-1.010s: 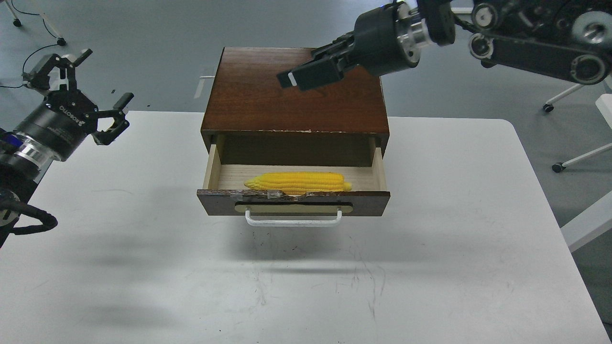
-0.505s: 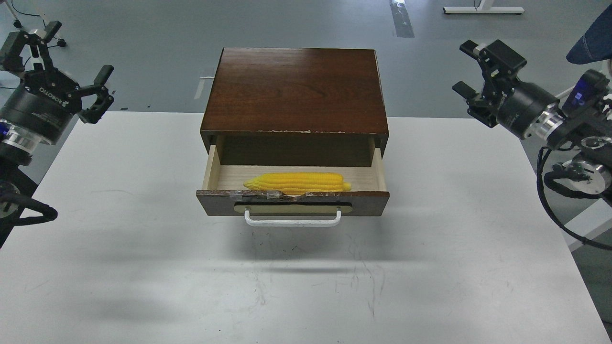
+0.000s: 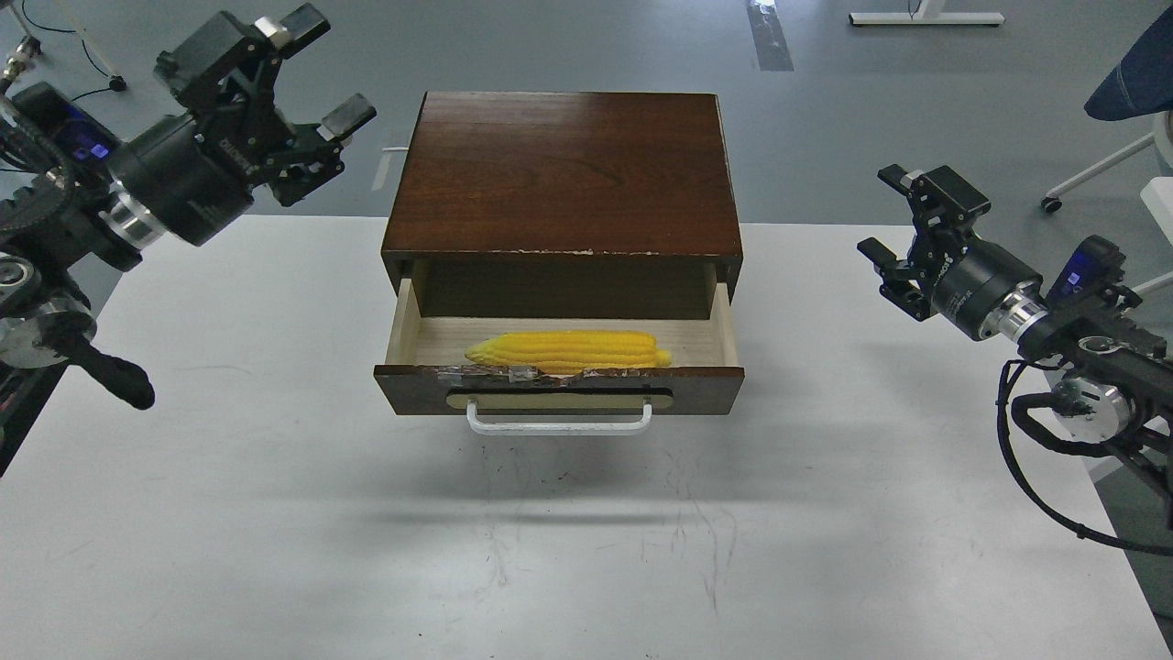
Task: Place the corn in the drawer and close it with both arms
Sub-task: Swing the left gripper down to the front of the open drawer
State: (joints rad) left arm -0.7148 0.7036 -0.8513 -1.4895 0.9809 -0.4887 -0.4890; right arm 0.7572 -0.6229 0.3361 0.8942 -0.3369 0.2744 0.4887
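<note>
The yellow corn [image 3: 566,351] lies lengthwise inside the drawer [image 3: 559,388], just behind its dark front, tip to the left. The drawer is pulled out of the dark wooden cabinet [image 3: 564,174]; its white bar handle [image 3: 559,426] faces me. My left gripper [image 3: 316,69] is open and empty, raised beside the cabinet's back left corner. My right gripper [image 3: 884,215] is open and empty, over the table's right side, well clear of the drawer.
The cabinet stands at the far middle of a white table [image 3: 275,513]. A chair leg with castor [image 3: 1054,202] and blue seat [image 3: 1132,82] are off the table at the right. Grey floor lies behind.
My left gripper has swung right and up towards the cabinet's back left corner. My right gripper left the cabinet top, swung far right, then came down lower beside the table. Corn and drawer have not moved.
</note>
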